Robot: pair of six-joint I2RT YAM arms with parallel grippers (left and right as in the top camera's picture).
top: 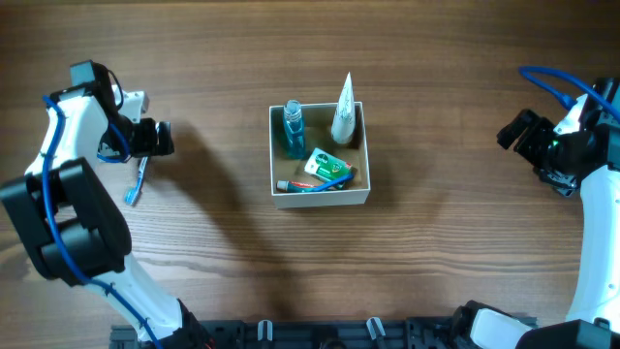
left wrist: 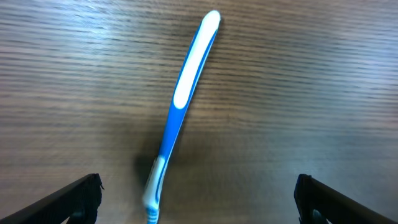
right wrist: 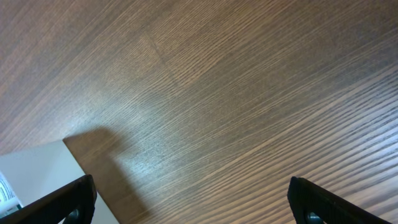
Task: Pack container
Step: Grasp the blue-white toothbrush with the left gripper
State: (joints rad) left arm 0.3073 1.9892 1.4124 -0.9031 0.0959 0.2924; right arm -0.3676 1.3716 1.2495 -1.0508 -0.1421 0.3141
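The container (top: pixel 319 198) is a small white-walled box with a tan inside, at the table's middle. It holds a blue bottle (top: pixel 293 129), a white tube (top: pixel 344 114) standing at the back, and a green packet (top: pixel 325 167) with a blue toothbrush (top: pixel 325 183) at the front. Another blue-and-white toothbrush (top: pixel 138 183) lies on the table at the left. My left gripper (top: pixel 160 138) hovers open over it; in the left wrist view the toothbrush (left wrist: pixel 184 93) lies between the spread fingers (left wrist: pixel 199 202). My right gripper (top: pixel 513 131) is open and empty at the far right, over bare wood (right wrist: pixel 193 199).
The table is dark wood grain. A white corner (right wrist: pixel 37 180) of the container wall shows at the lower left of the right wrist view. A blue cable (top: pixel 544 79) loops over the right arm.
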